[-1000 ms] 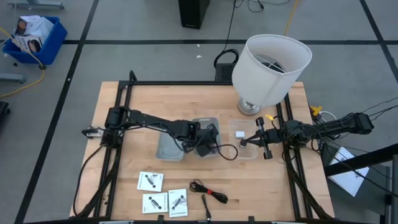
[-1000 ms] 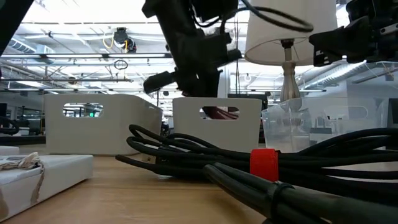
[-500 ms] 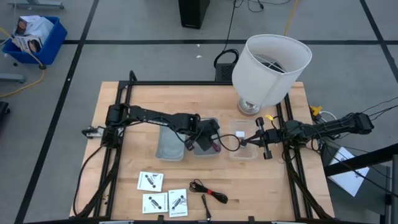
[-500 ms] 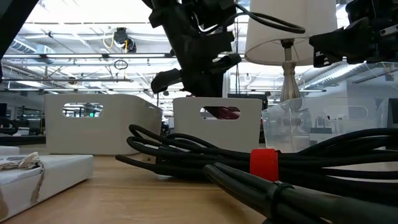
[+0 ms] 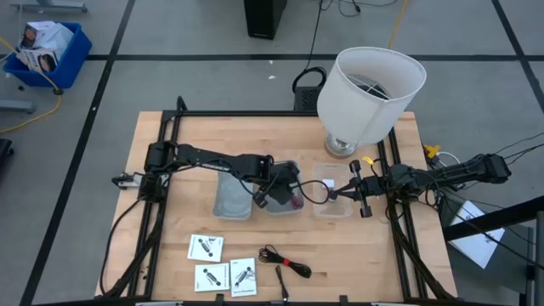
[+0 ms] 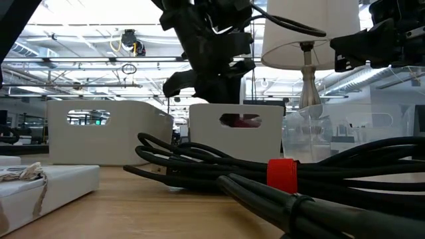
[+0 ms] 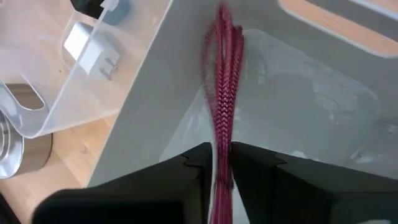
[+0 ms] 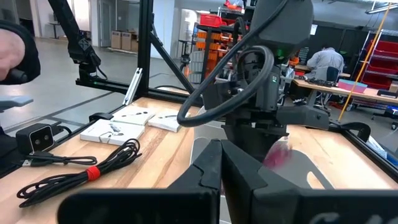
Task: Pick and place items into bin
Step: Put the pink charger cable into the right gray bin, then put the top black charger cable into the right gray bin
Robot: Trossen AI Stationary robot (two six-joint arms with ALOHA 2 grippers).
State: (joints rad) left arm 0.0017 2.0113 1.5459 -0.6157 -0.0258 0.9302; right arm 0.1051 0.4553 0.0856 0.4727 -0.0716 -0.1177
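L tool (image 7: 221, 163) w/ red cord (image 7: 223, 93) over bin (image 7: 298, 106)

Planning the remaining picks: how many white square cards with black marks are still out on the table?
3, all by the table's front edge, left of the black cable bundle: one set farther back, two side by side nearest the edge. None looks hidden.

Four cameras around the grey bin: one overhead, one at tabletop level, two on the wrists.
High view looks straight down, far, whole tabletop (image 5: 170, 144) with the grey bin (image 5: 283, 189) mid-frame. Low view sits level with the surface, close behind the black-and-red cable bundle (image 6: 265, 176), facing the bin (image 6: 236, 129). Left wrist view looks into the bin (image 7: 298, 106) from very near. Right wrist view faces the bin across the tabletop. All four share the bin.
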